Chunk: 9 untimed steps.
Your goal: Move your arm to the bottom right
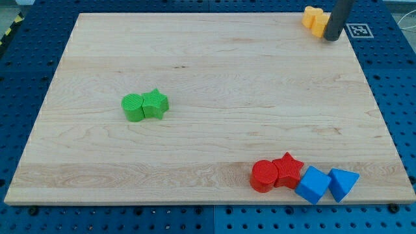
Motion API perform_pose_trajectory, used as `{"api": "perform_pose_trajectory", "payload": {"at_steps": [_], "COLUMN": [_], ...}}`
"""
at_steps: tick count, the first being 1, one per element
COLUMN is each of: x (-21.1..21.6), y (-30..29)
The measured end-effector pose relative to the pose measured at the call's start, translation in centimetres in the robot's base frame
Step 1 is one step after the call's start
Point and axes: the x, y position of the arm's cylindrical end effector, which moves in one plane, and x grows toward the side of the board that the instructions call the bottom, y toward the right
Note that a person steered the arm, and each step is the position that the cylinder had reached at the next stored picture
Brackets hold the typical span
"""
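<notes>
Standing at the view's top right, my tip rests just beside two yellow blocks, whose right side the rod hides, so their shapes stay unclear. I carry no fingers to open or close. On the wooden surface, the bottom right holds a red cylinder, red star, blue cube and blue triangular block. A green cylinder and green star touch at left.
</notes>
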Motion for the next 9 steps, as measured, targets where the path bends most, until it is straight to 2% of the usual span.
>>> {"api": "perform_pose_trajectory", "payload": {"at_steps": [1,4,5,7,9], "x": [4.3,8.1,8.1,8.2,12.3], "y": [0.0,1.4,-1.3,-0.6,8.7]}}
